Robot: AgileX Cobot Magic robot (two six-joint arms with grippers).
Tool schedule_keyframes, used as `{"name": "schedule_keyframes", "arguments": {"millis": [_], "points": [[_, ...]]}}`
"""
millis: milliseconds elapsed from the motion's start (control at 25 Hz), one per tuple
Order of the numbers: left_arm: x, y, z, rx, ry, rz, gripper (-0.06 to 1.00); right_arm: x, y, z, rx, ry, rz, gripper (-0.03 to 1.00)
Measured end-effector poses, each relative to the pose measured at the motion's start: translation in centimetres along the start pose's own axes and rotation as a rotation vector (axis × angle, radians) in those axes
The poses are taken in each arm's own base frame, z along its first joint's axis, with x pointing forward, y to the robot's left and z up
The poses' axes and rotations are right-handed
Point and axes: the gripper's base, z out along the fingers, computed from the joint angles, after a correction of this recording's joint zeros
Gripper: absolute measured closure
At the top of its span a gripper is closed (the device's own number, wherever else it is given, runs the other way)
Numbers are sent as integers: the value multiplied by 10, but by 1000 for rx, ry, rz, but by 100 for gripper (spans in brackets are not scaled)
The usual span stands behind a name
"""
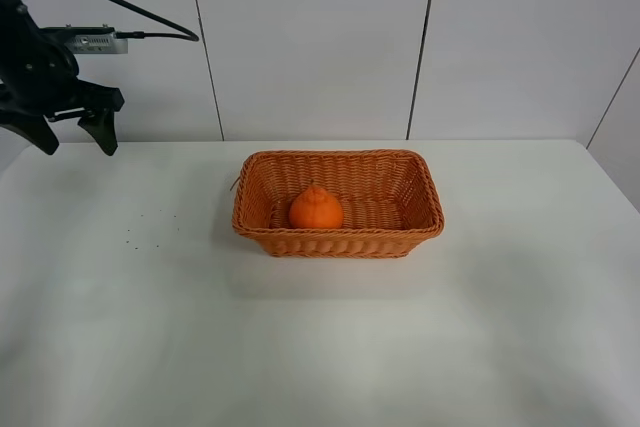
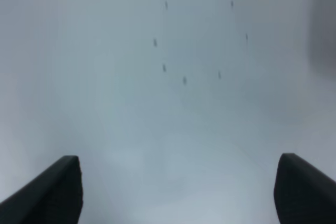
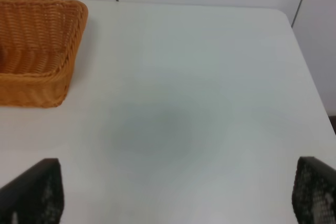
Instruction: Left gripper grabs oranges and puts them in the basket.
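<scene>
The orange point(image 1: 316, 208) sits inside the wicker basket point(image 1: 425, 201) at the middle of the white table, toward the basket's left half. My left gripper point(image 1: 72, 140) hangs open and empty high above the table's far left, well away from the basket. In the left wrist view its two dark fingertips point(image 2: 50, 190) stand wide apart over bare table. My right gripper point(image 3: 173, 198) is out of the exterior high view; its wrist view shows its fingers spread wide, empty, with the basket's corner point(image 3: 47, 51) off to one side.
Several small dark specks point(image 1: 150, 232) dot the table left of the basket and also show in the left wrist view point(image 2: 185, 80). The table's right edge point(image 3: 310, 82) and a panelled white wall point(image 1: 320, 37) bound the space.
</scene>
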Motion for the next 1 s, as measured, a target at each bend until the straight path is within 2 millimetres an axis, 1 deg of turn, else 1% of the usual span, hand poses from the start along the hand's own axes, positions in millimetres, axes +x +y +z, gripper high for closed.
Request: {"name": "schedule_keyframes", "arguments": {"millis": [120, 280, 400, 480, 600, 680, 720, 840, 1000], "points": [[28, -2, -15, 15, 0, -5, 10, 0, 0, 0, 0, 0, 0, 27], [77, -4, -35, 20, -15, -7, 10, 0, 0, 0, 0, 0, 0, 27], [120, -6, -48, 19, -36, -8, 10, 0, 0, 0, 0, 0, 0, 27], [154, -8, -54, 18, -60, -8, 10, 0, 0, 0, 0, 0, 0, 27], [199, -10, -57, 15, -98, -9, 10, 0, 0, 0, 0, 0, 0, 27], [225, -11, -56, 13, -130, -10, 10, 0, 0, 0, 0, 0, 0, 27], [242, -12, -55, 11, -158, -11, 10, 0, 0, 0, 0, 0, 0, 27], [277, -14, -48, 5, -267, -13, 10, 0, 0, 0, 0, 0, 0, 27], [312, -16, -38, -1, -408, -19, 10, 0, 0, 0, 0, 0, 0, 27]]}}
